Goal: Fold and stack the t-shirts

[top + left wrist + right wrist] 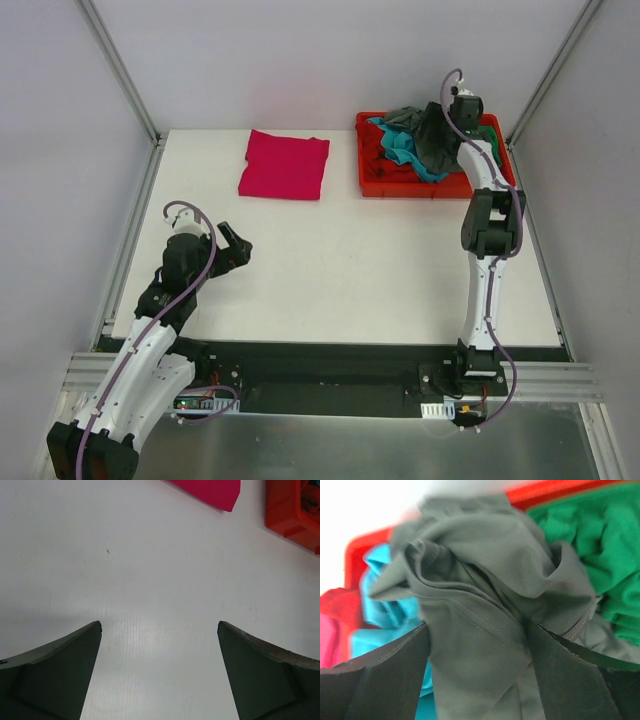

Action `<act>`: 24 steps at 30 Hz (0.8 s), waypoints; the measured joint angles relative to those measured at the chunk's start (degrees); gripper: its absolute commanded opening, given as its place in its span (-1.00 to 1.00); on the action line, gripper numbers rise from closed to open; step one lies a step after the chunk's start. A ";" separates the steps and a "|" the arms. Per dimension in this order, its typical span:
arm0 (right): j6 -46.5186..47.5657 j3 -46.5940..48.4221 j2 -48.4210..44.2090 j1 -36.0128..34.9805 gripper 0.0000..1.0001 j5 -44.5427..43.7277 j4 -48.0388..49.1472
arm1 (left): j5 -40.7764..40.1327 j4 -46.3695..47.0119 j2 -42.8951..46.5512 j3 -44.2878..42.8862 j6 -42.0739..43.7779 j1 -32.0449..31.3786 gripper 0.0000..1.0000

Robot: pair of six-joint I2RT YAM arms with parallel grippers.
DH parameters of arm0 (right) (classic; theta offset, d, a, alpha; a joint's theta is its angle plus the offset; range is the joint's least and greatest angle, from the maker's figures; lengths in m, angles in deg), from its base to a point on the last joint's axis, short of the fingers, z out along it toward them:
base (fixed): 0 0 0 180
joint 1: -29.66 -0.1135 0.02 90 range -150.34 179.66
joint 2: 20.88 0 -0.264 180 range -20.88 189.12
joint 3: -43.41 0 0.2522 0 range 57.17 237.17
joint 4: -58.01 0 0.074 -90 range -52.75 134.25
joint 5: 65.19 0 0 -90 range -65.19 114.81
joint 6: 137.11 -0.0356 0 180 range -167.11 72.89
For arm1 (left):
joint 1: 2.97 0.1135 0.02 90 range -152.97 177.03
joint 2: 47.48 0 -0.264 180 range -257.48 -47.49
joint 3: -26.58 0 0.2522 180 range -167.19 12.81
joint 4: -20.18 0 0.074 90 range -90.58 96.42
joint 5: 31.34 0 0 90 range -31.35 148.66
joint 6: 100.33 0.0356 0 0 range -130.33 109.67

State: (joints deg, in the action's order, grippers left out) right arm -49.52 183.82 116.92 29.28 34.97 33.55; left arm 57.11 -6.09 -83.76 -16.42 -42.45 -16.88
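Shows, from above, a flat white tabletop with two white robot arms bolted at the near edge; counts one folded magenta-pink cotton t-shirt lying as a neat rectangle at the far left-centre, well apart from everything else, probably set there as the base of the stack.

Shows one shallow red plastic tray at the far right, serving as the bin for unfolded shirts; holds a tangled heap: one crumpled dark grey t-shirt on top, one teal-blue t-shirt beneath to the left, one green t-shirt to the right, one red t-shirt at the left edge; makes four in the tray and five in all, though possibly more buried, hard to judge in so bunched and blurred a wrist view.

Places the right pincer down over the tray, fingers well apart, grey cloth bunched between them and against both inner faces; cannot tell whether pinched or merely surrounded; looks like the start of pulling the grey shirt out for folding.

Finds the left pincer spread to its widest, holding nothing, hovering over bare tabletop at the near left, likely placed there to help spread the grey shirt.
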 measured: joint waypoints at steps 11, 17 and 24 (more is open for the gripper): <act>0.81 0.66 2.69 -0.61 -0.78 -3.17 -4.98 | 0.07 0.20 0.42 0.02 0.00 0.00 0.98; 2.86 0.66 -4.63 -0.50 -0.98 -5.35 -6.64 | 0.55 0.22 2.12 0.02 -0.04 0.00 0.98; 5.53 0.63 -19.41 -0.24 -0.99 -6.86 -6.36 | 1.70 0.22 4.20 0.13 -0.09 0.00 0.98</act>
State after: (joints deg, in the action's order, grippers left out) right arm -43.99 184.45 97.51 29.04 28.10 27.19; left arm 58.82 -5.88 -79.56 -16.29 -42.54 -16.88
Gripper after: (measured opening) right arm 0.133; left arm 0.990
